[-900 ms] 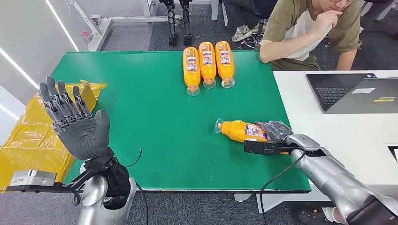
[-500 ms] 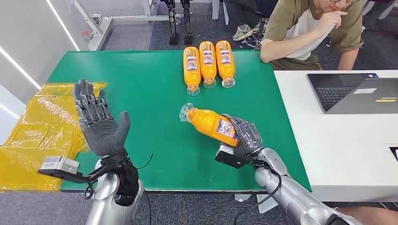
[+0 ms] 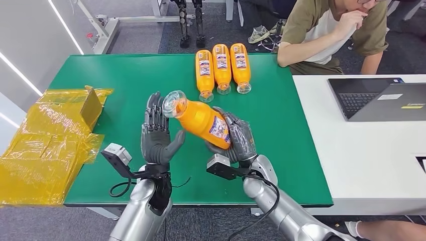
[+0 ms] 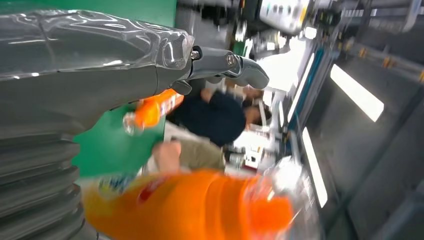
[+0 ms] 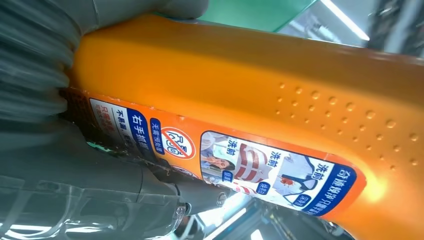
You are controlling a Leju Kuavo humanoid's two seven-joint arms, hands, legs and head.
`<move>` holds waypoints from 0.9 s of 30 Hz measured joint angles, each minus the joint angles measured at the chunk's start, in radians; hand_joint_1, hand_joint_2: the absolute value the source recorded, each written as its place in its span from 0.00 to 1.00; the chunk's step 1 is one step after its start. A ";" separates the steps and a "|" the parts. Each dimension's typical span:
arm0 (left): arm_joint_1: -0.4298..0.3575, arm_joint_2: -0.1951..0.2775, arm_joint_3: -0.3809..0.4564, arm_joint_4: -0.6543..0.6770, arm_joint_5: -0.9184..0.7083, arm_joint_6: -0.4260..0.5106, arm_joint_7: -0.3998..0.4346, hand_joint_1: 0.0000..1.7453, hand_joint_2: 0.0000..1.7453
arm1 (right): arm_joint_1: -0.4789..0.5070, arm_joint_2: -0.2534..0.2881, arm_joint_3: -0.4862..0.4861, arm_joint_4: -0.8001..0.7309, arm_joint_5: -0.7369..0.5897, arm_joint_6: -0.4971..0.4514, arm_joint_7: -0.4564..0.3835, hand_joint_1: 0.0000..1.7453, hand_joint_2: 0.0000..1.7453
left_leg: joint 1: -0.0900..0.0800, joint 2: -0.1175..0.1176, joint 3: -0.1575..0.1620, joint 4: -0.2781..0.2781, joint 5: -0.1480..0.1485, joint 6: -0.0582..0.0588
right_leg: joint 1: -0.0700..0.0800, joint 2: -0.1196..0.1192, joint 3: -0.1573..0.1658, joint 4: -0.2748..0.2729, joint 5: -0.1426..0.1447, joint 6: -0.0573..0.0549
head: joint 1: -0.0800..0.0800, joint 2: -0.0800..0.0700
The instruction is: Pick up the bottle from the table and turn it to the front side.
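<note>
Bottle (image 3: 201, 119) between left hand (image 3: 158, 138), right hand (image 3: 236, 139)

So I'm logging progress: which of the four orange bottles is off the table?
The orange bottle gripped by the right hand, raised and tilted; the three other bottles lie side by side at the table's far edge.

Green table (image 3: 125, 75); white desk (image 3: 371, 150) beside it with laptop (image 3: 382, 98); grey carpet floor (image 3: 135, 37); seated person (image 3: 331, 30) behind.

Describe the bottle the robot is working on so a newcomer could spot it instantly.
Start at the green table. Near its front edge, the right hand grips an orange bottle above the cloth, tilted, its clear cap toward the open left hand. Three similar orange bottles lie flat side by side at the far edge; this one alone is lifted and held.
</note>
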 joint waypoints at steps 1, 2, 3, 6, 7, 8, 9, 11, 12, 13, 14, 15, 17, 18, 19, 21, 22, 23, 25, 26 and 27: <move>-0.002 -0.001 -0.006 0.006 -0.002 -0.022 0.002 0.00 1.00 | 0.000 0.009 0.000 0.001 0.001 0.012 0.001 1.00 1.00 | 0.000 0.000 0.000 0.000 0.000 0.000 | 0.000 0.000 0.000 0.000 0.000 0.000 | 0.000 0.000; -0.003 -0.001 -0.012 0.009 -0.005 -0.037 0.003 0.00 1.00 | 0.001 0.017 0.001 0.001 0.004 0.024 0.003 1.00 1.00 | 0.000 0.000 0.000 0.000 0.000 0.000 | 0.000 0.000 0.000 0.000 0.000 0.000 | 0.000 0.000; -0.005 -0.001 -0.018 0.012 -0.008 -0.048 0.005 0.00 1.00 | 0.002 0.024 0.003 0.003 0.009 0.035 0.006 1.00 1.00 | 0.000 0.000 0.000 0.000 0.000 0.000 | 0.000 0.000 0.000 0.000 0.000 0.000 | 0.000 0.000; -0.007 -0.002 -0.032 0.017 -0.016 -0.064 0.007 0.00 1.00 | 0.009 0.039 0.016 0.006 0.037 0.084 0.033 1.00 1.00 | 0.000 0.000 0.000 0.000 0.000 0.000 | 0.000 0.000 0.000 0.000 0.000 0.000 | 0.000 0.000; -0.008 -0.002 -0.035 0.018 -0.019 -0.066 0.006 0.00 1.00 | 0.012 0.042 0.022 0.007 0.050 0.106 0.049 1.00 1.00 | 0.000 0.000 0.000 0.000 0.000 0.000 | 0.000 0.000 0.000 0.000 0.000 0.000 | 0.000 0.000; -0.008 -0.002 -0.037 0.019 -0.022 -0.067 0.005 0.00 1.00 | 0.014 0.044 0.027 0.008 0.064 0.130 0.065 1.00 1.00 | 0.000 0.000 0.000 0.000 0.000 0.000 | 0.000 0.000 0.000 0.000 0.000 0.000 | 0.000 0.000; -0.007 -0.002 -0.037 0.019 -0.025 -0.067 0.005 0.00 1.00 | 0.015 0.045 0.032 0.008 0.076 0.152 0.081 1.00 1.00 | 0.000 0.000 0.000 0.000 0.000 0.000 | 0.000 -0.001 0.000 0.000 0.000 0.000 | 0.000 0.000; -0.006 -0.002 -0.037 0.019 -0.031 -0.069 0.004 0.00 1.00 | 0.016 0.045 0.037 0.009 0.096 0.179 0.098 1.00 1.00 | 0.000 0.000 0.000 0.000 0.000 0.000 | 0.000 -0.001 0.000 0.000 0.000 0.000 | 0.000 0.000; -0.006 -0.002 -0.037 0.019 -0.032 -0.069 0.005 0.00 1.00 | 0.017 0.045 0.039 0.009 0.102 0.185 0.100 1.00 1.00 | 0.000 0.000 0.000 0.000 0.000 0.000 | 0.000 -0.001 0.000 0.000 0.000 0.000 | 0.000 0.000; -0.006 -0.002 -0.037 0.019 -0.034 -0.069 0.007 0.00 1.00 | 0.018 0.045 0.040 0.009 0.107 0.191 0.100 1.00 1.00 | 0.000 0.000 0.000 0.000 0.000 0.000 | 0.000 0.000 0.000 0.000 0.000 0.000 | 0.000 0.000; -0.005 -0.002 -0.036 0.019 -0.036 -0.068 0.008 0.00 1.00 | 0.020 0.045 0.042 0.009 0.112 0.198 0.101 1.00 1.00 | 0.000 0.000 0.000 0.000 0.000 0.000 | 0.000 0.000 0.000 0.000 0.000 0.000 | 0.000 0.000; -0.005 -0.001 -0.035 0.019 -0.039 -0.066 0.010 0.00 1.00 | 0.023 0.044 0.043 0.009 0.119 0.209 0.101 1.00 1.00 | 0.000 0.000 0.000 0.000 0.000 0.000 | 0.000 0.000 0.000 0.000 0.000 0.000 | 0.000 0.000; -0.004 -0.001 -0.034 0.020 -0.044 -0.061 0.013 0.00 1.00 | 0.032 0.043 0.045 0.007 0.130 0.234 0.104 1.00 1.00 | 0.000 0.000 0.000 0.000 0.000 0.000 | 0.000 0.000 -0.001 0.000 0.000 0.000 | 0.000 0.000; -0.003 -0.001 -0.033 0.023 -0.046 -0.058 0.013 0.00 1.00 | 0.036 0.042 0.046 0.005 0.137 0.248 0.107 1.00 1.00 | 0.000 0.000 -0.001 0.000 0.000 0.000 | 0.000 0.000 -0.001 0.000 0.000 0.000 | 0.000 0.000; -0.003 -0.001 -0.033 0.025 -0.048 -0.056 0.013 0.00 1.00 | 0.040 0.041 0.046 0.003 0.144 0.261 0.112 1.00 1.00 | 0.000 0.000 -0.001 0.000 0.000 0.000 | 0.000 0.000 -0.001 0.000 0.000 0.000 | 0.000 0.000; -0.002 -0.001 -0.033 0.033 -0.051 -0.049 0.011 0.00 1.00 | 0.045 0.037 0.045 -0.005 0.162 0.284 0.123 1.00 1.00 | 0.000 0.000 -0.001 0.000 0.000 0.000 | 0.000 0.000 -0.001 0.000 0.000 0.000 | 0.000 0.000; -0.002 -0.001 -0.033 0.036 -0.052 -0.047 0.010 0.24 1.00 | 0.047 0.035 0.045 -0.008 0.170 0.292 0.128 1.00 1.00 | 0.000 0.000 -0.001 0.000 0.000 0.000 | 0.000 0.000 -0.001 0.000 0.000 0.000 | 0.000 0.000; -0.002 -0.001 -0.033 0.040 -0.053 -0.046 0.009 0.49 1.00 | 0.050 0.033 0.044 -0.012 0.176 0.297 0.131 1.00 1.00 | 0.000 0.000 -0.001 0.000 0.000 0.000 | 0.000 0.000 -0.001 0.000 0.000 0.000 | 0.000 0.000; -0.002 -0.001 -0.033 0.045 -0.057 -0.047 0.006 0.99 1.00 | 0.054 0.031 0.042 -0.018 0.184 0.305 0.137 1.00 1.00 | 0.000 0.000 -0.001 0.000 0.000 0.000 | 0.000 0.000 -0.001 0.000 0.000 0.000 | 0.000 0.000; -0.002 -0.001 -0.033 0.047 -0.059 -0.048 0.004 1.00 1.00 | 0.057 0.030 0.039 -0.021 0.187 0.308 0.139 1.00 1.00 | 0.000 0.000 -0.001 0.000 0.000 0.000 | 0.000 0.000 -0.001 0.000 0.000 0.000 | 0.000 0.000; -0.002 -0.001 -0.033 0.049 -0.061 -0.051 0.001 1.00 1.00 | 0.059 0.029 0.036 -0.023 0.190 0.310 0.140 1.00 1.00 | 0.000 0.000 0.000 0.000 0.000 0.000 | 0.000 0.000 -0.001 0.000 0.000 0.000 | 0.000 0.000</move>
